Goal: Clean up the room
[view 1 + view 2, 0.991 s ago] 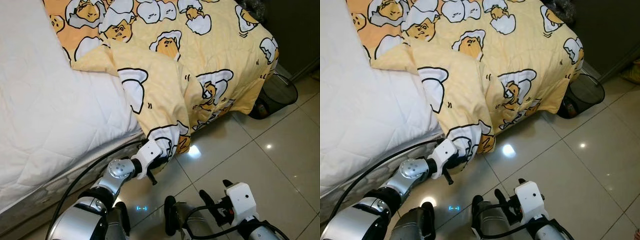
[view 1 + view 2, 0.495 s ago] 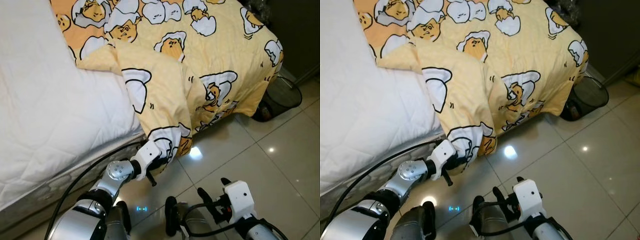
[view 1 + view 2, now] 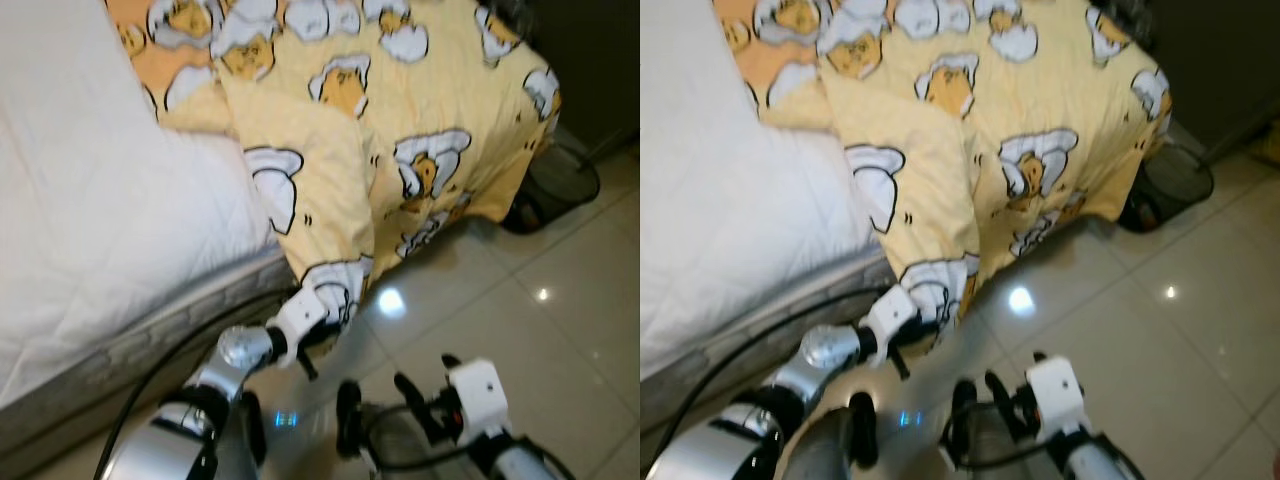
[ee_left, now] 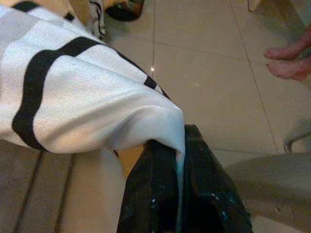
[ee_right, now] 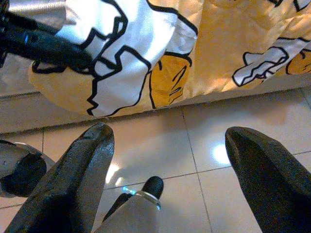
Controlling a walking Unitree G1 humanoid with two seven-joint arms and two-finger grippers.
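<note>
A yellow blanket printed with cartoon eggs covers the far part of the bed and hangs over its side toward the floor. My left gripper is shut on the blanket's lowest white-and-black corner, well above the tiles beside the mattress. In the left wrist view the cloth is pinched between the black fingers. My right gripper hovers well above the floor, apart from the blanket. It is open, and its two fingers stand wide with nothing held between them.
The bare white quilted mattress takes up the left. A black mesh wastebasket stands at the bed's far corner on the glossy tile floor. A black cable runs along the bed's base. A person's bare foot rests on the tiles.
The camera has shifted a little and the picture is blurred. My left gripper keeps its hold on the blanket corner; the right gripper stays open in the same place.
</note>
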